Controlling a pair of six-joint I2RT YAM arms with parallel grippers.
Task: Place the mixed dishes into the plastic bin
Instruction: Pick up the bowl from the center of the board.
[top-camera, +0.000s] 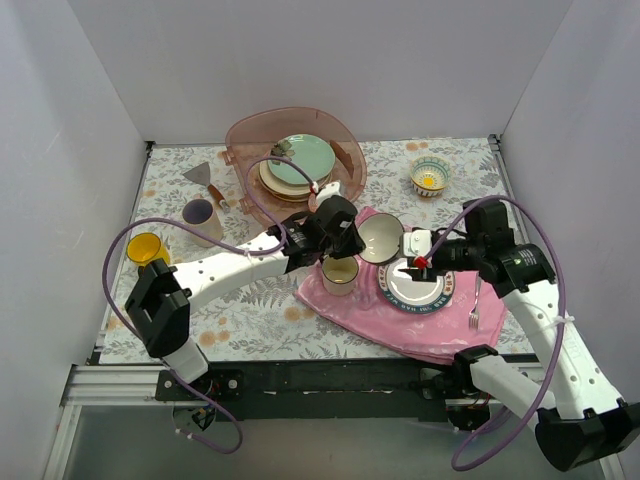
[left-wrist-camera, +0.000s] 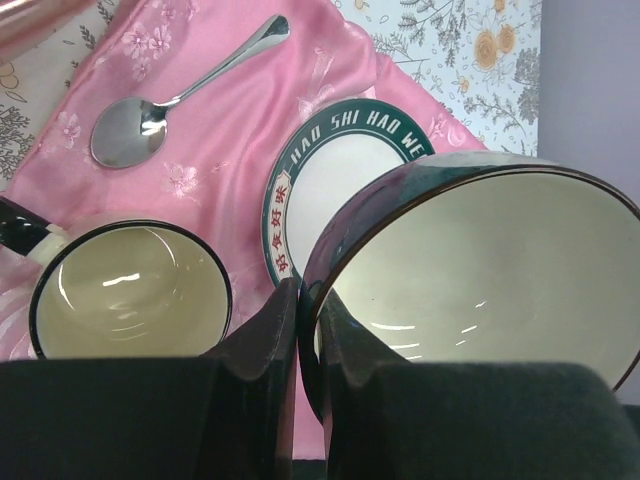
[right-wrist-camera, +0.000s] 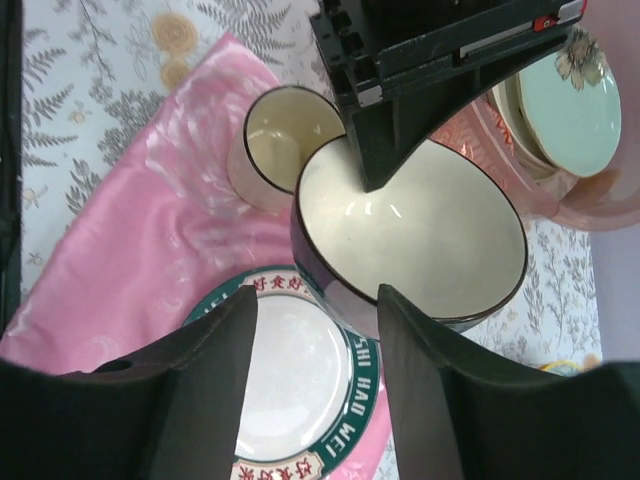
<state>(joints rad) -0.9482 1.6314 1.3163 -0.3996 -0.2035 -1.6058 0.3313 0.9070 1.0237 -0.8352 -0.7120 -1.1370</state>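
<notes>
My left gripper (top-camera: 352, 240) is shut on the rim of a small bowl (top-camera: 381, 237), cream inside and dark outside, holding it tilted above the pink cloth. In the left wrist view the fingers (left-wrist-camera: 270, 330) pinch the bowl's wall (left-wrist-camera: 480, 250). My right gripper (top-camera: 410, 268) is open and empty over the lettered plate (top-camera: 420, 288), just right of the bowl (right-wrist-camera: 410, 235). The plastic bin (top-camera: 245, 135) at the back holds a mint-green plate (top-camera: 302, 155) on stacked plates. A yellow mug (top-camera: 147, 248), a purple-lined mug (top-camera: 202, 220) and a yellow-centred bowl (top-camera: 430, 177) stand on the table.
A cream cup (top-camera: 340, 275) stands on the pink cloth (top-camera: 370, 315) beside the lettered plate. A spoon (left-wrist-camera: 150, 115) lies on the cloth and a fork (top-camera: 475, 305) at its right edge. A grey spatula (top-camera: 200, 175) lies left of the bin. White walls surround the table.
</notes>
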